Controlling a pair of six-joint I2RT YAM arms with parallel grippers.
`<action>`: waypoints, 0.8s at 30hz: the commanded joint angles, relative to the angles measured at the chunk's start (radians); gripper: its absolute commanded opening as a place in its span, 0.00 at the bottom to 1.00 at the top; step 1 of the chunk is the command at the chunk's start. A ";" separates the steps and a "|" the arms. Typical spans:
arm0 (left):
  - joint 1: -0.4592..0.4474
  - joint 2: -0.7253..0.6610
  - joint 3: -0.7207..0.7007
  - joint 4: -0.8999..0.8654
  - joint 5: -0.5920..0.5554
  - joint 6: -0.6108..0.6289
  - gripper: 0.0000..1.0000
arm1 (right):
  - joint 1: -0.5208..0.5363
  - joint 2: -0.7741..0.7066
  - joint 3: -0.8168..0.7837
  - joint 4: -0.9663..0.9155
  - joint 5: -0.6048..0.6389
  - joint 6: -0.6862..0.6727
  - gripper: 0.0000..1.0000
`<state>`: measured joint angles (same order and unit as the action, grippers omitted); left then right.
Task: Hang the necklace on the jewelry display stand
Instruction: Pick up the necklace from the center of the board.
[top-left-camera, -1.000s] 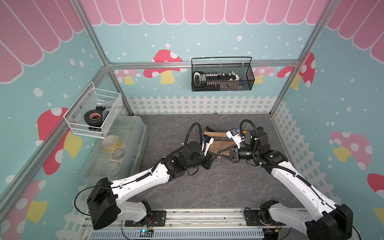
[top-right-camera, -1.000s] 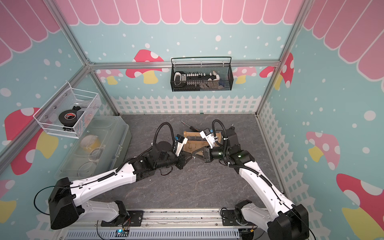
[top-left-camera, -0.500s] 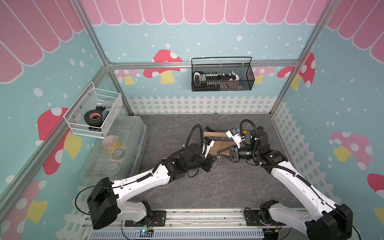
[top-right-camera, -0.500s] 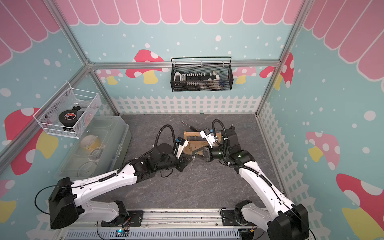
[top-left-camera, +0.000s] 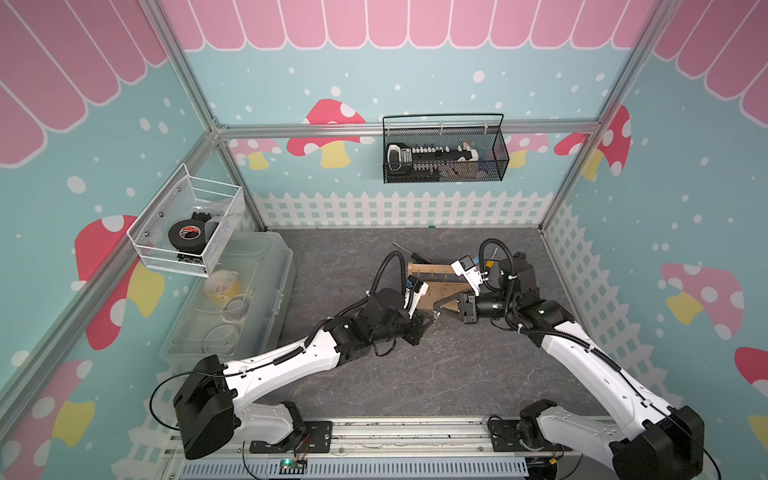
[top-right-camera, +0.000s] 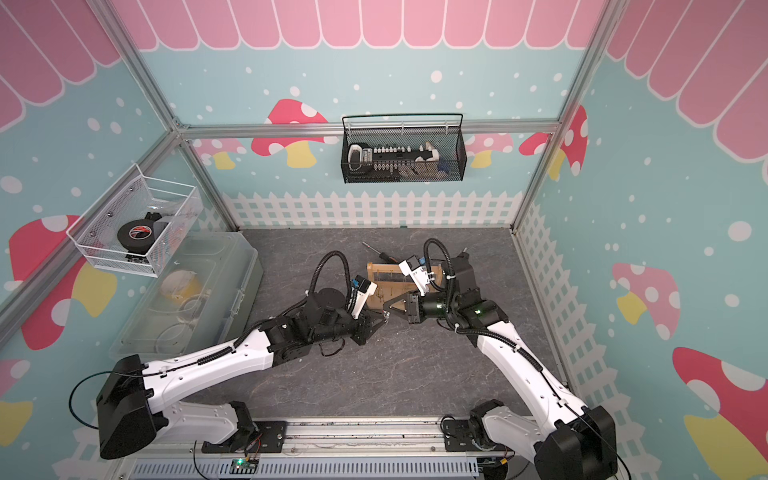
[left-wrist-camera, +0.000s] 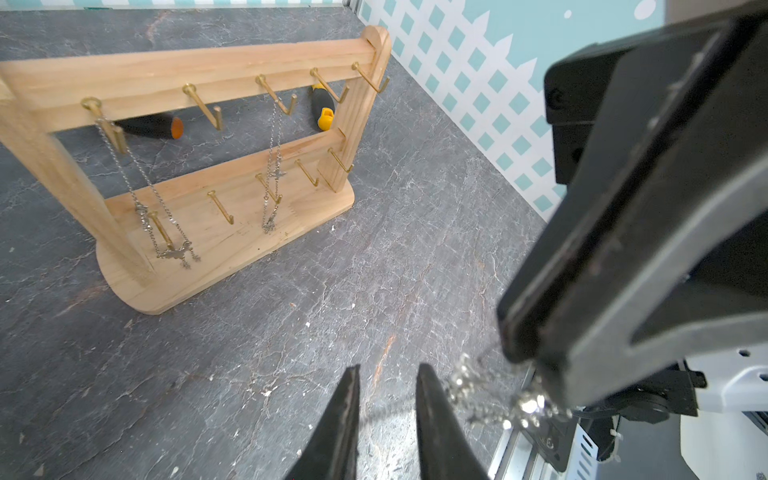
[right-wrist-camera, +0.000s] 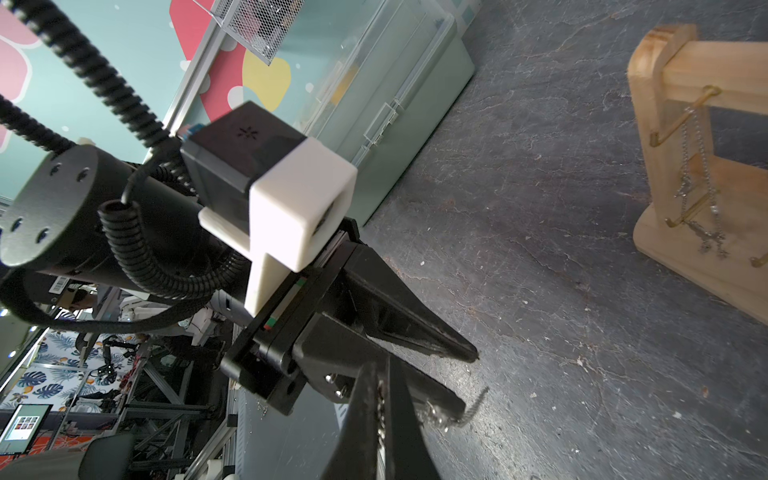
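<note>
Blurred necklace (left-wrist-camera: 478, 388) partly behind right pincer (left-wrist-camera: 524, 354)

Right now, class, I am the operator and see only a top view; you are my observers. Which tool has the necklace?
Observer: The right tool does. Its own wrist view shows it shut on the necklace, with chain pinched between its fingers.
Operator: And the left tool?
Observer: The left tool is open. In the left wrist view its fingers stand apart beside the bunched chain, not gripping it.
Operator: Is the jewelry display stand bare?
Observer: No. The jewelry display stand already carries two hung chains on its upper bar. Three upper pegs are free.
</note>
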<state>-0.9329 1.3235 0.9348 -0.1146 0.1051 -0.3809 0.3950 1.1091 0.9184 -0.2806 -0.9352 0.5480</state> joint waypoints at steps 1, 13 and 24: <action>-0.004 -0.013 -0.002 0.004 0.001 0.028 0.25 | 0.013 0.008 0.018 0.026 -0.011 0.007 0.00; -0.005 -0.036 -0.013 -0.025 -0.004 0.042 0.25 | 0.015 0.024 0.032 0.025 -0.011 -0.003 0.00; -0.004 0.002 -0.001 -0.005 0.006 0.037 0.25 | 0.026 0.024 0.036 0.043 -0.014 0.013 0.00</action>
<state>-0.9329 1.3113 0.9295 -0.1329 0.1055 -0.3660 0.4122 1.1301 0.9253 -0.2630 -0.9352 0.5549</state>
